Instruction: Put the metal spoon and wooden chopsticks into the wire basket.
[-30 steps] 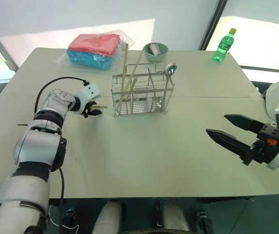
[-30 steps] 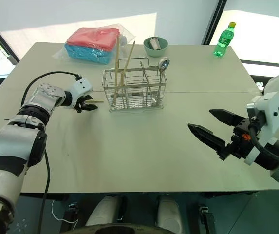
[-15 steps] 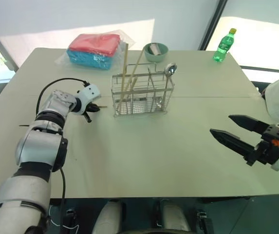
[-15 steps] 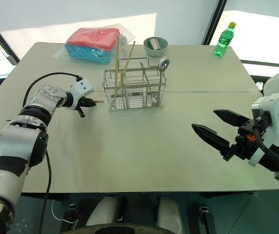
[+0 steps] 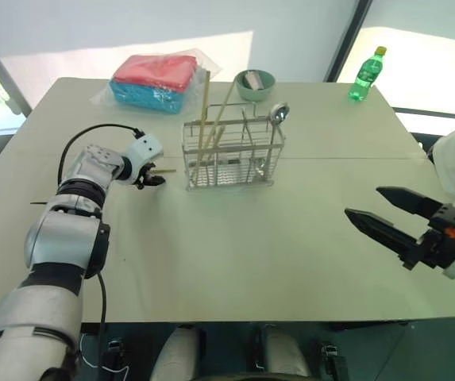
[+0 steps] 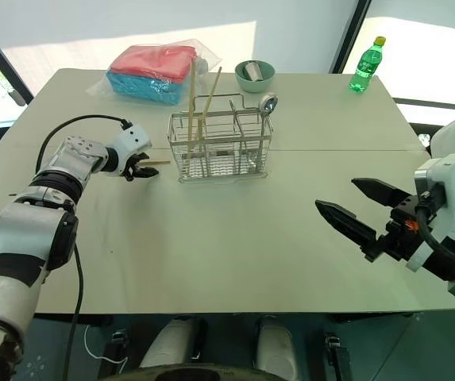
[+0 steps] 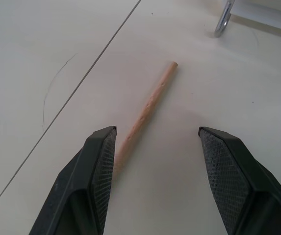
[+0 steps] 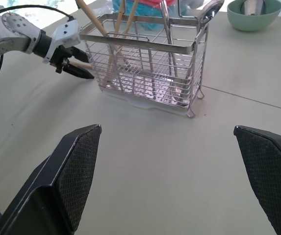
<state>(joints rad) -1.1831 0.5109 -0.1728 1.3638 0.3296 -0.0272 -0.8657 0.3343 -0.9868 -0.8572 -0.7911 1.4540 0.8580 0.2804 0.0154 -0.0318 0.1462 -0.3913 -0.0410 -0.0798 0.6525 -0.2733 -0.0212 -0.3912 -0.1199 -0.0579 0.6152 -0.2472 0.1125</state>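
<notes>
A rectangular silver wire-grid basket with divided compartments and a raised wire handle stands upright near the middle of a pale beige table. Three long, thin chopsticks of light tan wood lean in the basket's left-hand compartments, their tips rising above its rim. A small shiny silver spoon with a round bowl stands handle-down in the basket's right-hand end, its bowl poking above the rim.

One more light tan wooden chopstick lies flat on the table just left of the basket, one end pointing toward the basket's foot. The robot's left gripper sits low over that stick, a little back from that end. Its two black fingers are parted, the stick lying by the inner face of one finger and well clear of the other; the fingers are not closed on it.

The right gripper hovers above the table well to the right of the basket and nearer the robot, its two black fingers spread wide with nothing between them.

Behind the basket sit a small pale green bowl, a clear plastic bag of red and blue cloths to the left, and a green plastic bottle with a yellow cap far to the right.
</notes>
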